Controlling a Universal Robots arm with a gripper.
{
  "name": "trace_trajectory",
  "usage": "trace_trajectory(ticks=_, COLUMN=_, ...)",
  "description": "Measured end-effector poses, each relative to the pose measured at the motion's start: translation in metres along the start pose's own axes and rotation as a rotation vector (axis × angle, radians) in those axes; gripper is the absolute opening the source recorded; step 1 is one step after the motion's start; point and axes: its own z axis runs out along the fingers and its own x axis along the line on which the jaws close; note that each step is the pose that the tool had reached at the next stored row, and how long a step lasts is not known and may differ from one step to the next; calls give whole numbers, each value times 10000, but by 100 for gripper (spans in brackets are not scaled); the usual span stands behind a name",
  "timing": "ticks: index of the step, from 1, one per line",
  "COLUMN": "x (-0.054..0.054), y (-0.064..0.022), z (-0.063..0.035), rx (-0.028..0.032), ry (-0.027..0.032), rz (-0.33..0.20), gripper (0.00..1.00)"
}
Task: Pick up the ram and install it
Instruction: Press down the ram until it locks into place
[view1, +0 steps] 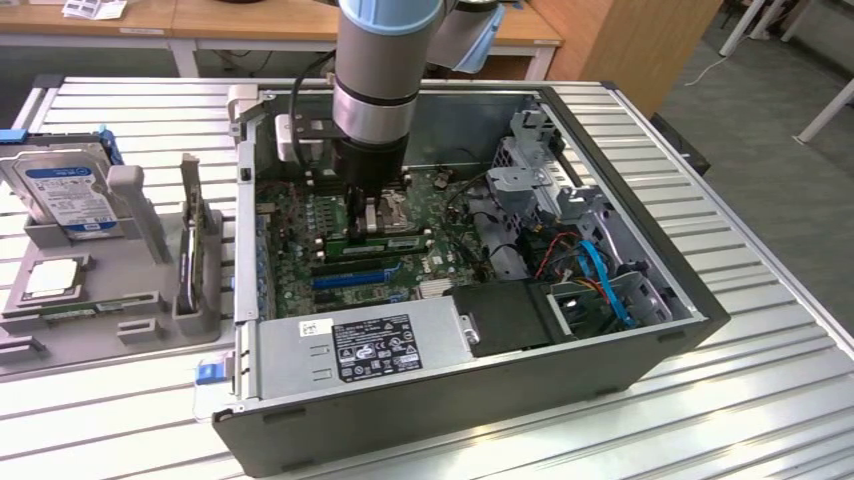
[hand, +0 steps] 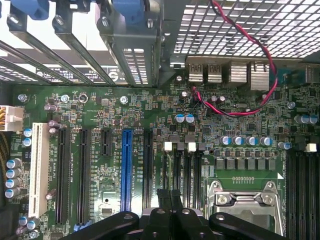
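I see the open case (view1: 607, 330) on the table (view1: 761, 400), with the motherboard (view1: 347, 250) inside it. My arm (view1: 387, 70) reaches down over the board. The rack (view1: 80, 320) sits at the exterior view's left of the case, holding a hard drive (view1: 60, 195) and a processor (view1: 51, 278).

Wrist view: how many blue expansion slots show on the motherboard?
1: the blue slot sits between black slots; the pincer could hide more.
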Motion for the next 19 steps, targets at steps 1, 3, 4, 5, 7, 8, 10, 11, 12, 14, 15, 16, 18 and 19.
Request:
trace_trajectory(ticks=1, x=0, y=0, z=2, rx=1, ry=0, rz=0, gripper=10)
trace_trajectory(ticks=3, x=0, y=-1, z=4, rx=2, ry=-1, rz=0, gripper=10)
trace_trajectory(ticks=4, x=0, y=0, z=4, rx=2, ry=-1, rz=0, gripper=10)
trace_trajectory(ticks=5, x=0, y=-1, z=4, rx=2, ry=0, rz=0, gripper=10)
trace_trajectory(ticks=7, x=0, y=-1, z=5, rx=2, ry=-1, rz=0, gripper=10)
trace_trajectory(ticks=8, x=0, y=0, z=5, rx=2, ry=-1, rz=0, gripper=10)
trace_trajectory(ticks=10, x=0, y=0, z=5, rx=1, ry=-1, rz=0, gripper=10)
trace_trajectory(ticks=11, x=0, y=0, z=7, rx=1, ry=-1, rz=0, gripper=10)
trace_trajectory(ticks=12, x=0, y=0, z=8, rx=1, ry=-1, rz=0, gripper=10)
trace_trajectory(ticks=14, x=0, y=-1, z=12, rx=1, ry=-1, rz=0, gripper=10)
trace_trajectory(ticks=15, x=0, y=-1, z=13, rx=1, ry=-1, rz=0, gripper=10)
trace_trajectory(ticks=16, x=1, y=-1, z=15, rx=1, ry=0, rz=0, gripper=10)
trace_trajectory(ticks=18, x=1, y=-1, z=18, rx=1, ry=-1, rz=0, gripper=10)
trace_trajectory(ticks=19, x=1, y=-1, z=18, rx=1, ry=0, rz=1, gripper=10)
